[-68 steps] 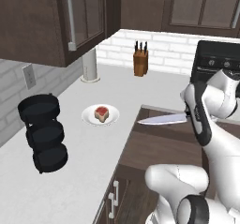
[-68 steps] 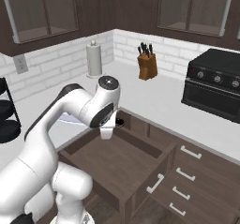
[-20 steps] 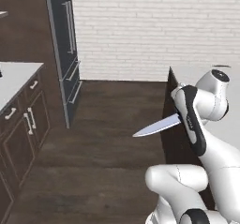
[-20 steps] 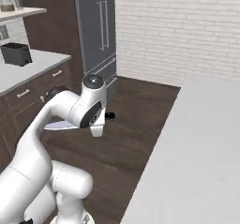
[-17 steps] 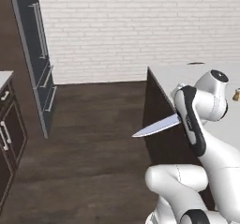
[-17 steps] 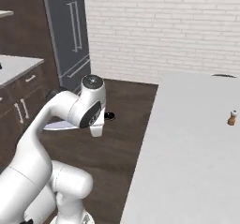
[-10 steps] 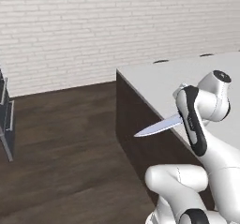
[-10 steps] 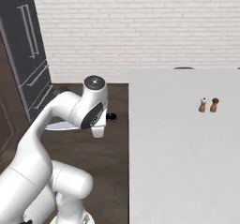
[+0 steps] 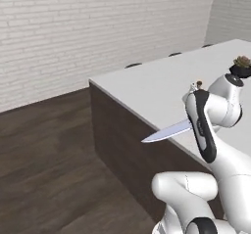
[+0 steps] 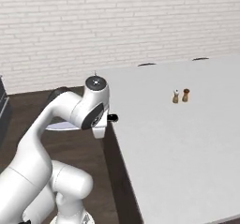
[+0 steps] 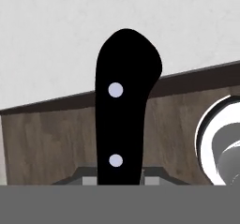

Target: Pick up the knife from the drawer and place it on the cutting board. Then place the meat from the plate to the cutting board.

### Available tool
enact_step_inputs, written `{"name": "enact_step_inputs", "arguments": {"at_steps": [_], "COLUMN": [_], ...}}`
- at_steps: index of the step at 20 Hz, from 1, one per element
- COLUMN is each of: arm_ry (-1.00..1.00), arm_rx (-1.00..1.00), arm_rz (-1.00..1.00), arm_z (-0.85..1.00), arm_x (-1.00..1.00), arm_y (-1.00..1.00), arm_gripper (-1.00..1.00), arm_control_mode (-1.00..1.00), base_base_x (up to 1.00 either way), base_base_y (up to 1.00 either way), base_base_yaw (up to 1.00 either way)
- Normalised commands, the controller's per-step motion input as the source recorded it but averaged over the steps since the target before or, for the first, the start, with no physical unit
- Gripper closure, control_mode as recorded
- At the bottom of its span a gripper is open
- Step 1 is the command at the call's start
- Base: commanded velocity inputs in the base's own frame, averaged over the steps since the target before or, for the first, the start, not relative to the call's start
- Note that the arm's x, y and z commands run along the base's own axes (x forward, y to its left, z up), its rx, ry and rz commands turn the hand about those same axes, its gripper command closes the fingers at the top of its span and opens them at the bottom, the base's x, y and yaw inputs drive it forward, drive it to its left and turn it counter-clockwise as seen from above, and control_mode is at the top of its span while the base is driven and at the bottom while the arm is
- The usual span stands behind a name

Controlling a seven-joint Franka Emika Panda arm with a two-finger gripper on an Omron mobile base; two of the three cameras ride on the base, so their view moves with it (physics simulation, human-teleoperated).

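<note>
Knife [image 9: 166, 131]: pointed silver blade, rounded black riveted handle.

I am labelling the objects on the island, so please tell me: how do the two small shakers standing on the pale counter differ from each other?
The left shaker is pale, whitish, with a tan base; the right shaker is brown all over. The right one also looks slightly taller, though both are too small to be sure. They share a lot: both stand upright, side by side and close together on the pale counter, with a similar slim shape.
</note>
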Motion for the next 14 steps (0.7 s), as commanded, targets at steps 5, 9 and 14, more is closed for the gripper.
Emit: {"name": "enact_step_inputs", "arguments": {"at_steps": [5, 9, 14], "arm_ry": [0.00, 0.00, 0.00], "arm_rx": [0.00, 0.00, 0.00], "arm_rz": [0.00, 0.00, 0.00], "arm_z": [0.00, 0.00, 0.00], "arm_x": [0.00, 0.00, 0.00], "arm_y": [0.00, 0.00, 0.00], "arm_gripper": [1.00, 1.00, 1.00], "arm_control_mode": [1.00, 1.00, 1.00], "base_base_x": [-0.34, -0.95, -0.90], "base_base_y": [-0.37, -0.44, -0.62], "base_base_yaw": [-0.72, -0.46, -0.40]}}
